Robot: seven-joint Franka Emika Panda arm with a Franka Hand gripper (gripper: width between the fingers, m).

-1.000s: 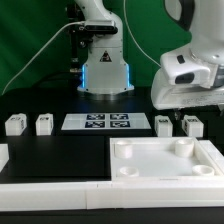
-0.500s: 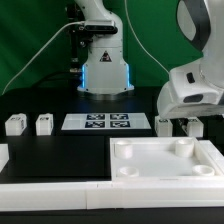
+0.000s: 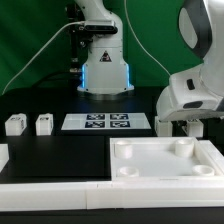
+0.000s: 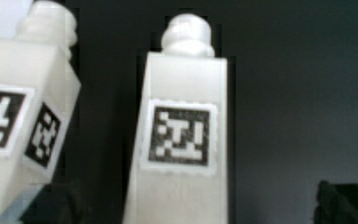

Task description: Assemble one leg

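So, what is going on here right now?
The Panda arm hangs low over the pair of legs on the exterior view's right. The wrist view shows one leg centred between the open jaws, with its tag facing the camera, and a neighbouring leg close beside it. Nothing is held yet. Another leg and its twin lie untouched on the exterior view's left, past the marker board. The white tray-like piece lies in front.
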